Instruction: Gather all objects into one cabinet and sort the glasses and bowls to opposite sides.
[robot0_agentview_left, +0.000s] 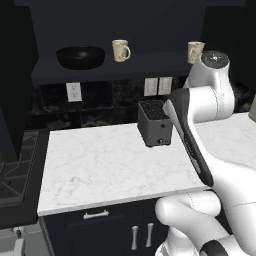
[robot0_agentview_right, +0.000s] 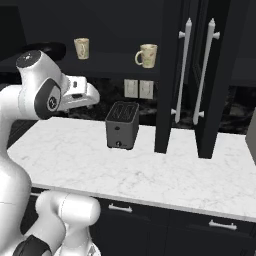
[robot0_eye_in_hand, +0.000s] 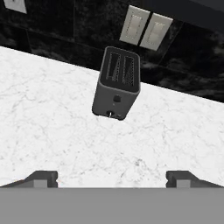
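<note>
On the dark upper cabinet's shelf board a wide black bowl sits at the left. One cream mug stands just right of it, and a second mug is farther right, partly behind my arm. From the right base view the same mugs stand apart, and the bowl peeks out behind my arm. My gripper hangs below the shelf over the counter, open, with its fingertips wide apart and nothing between them.
A dark toaster stands on the white marble counter near the back wall with its outlets. Tall dark doors with silver handles rise at the right. A stove borders the counter's left end.
</note>
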